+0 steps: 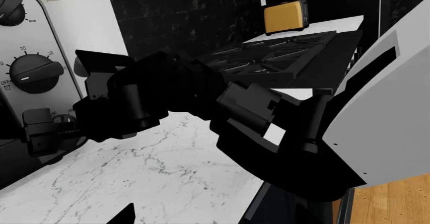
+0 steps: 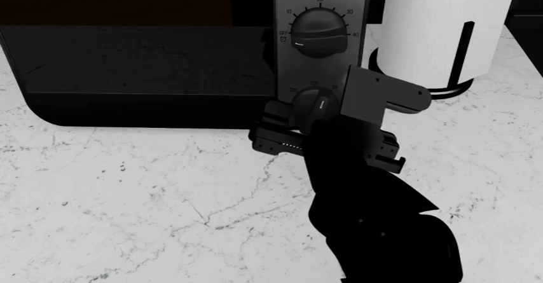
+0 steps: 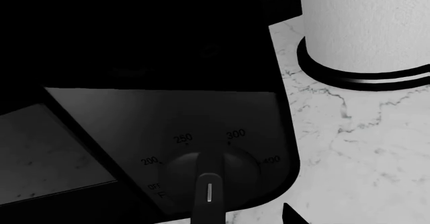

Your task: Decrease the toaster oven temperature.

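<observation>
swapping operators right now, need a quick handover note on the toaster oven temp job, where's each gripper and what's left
Right gripper: at the temperature knob low on the toaster oven panel, jaws either side of it; whether they are clamped cannot be told.
Left gripper: open, only its fingertips in view; its wrist camera only watches the right arm from the side.
Things: the timer knob sits above the temperature knob; paper towel roll stands just beside the oven, by the right arm.
Done: approach to the knob.
Left: confirm grip, then turn it toward the lower numbers (200 side), release. Exact pointer setting is hard to read.
</observation>
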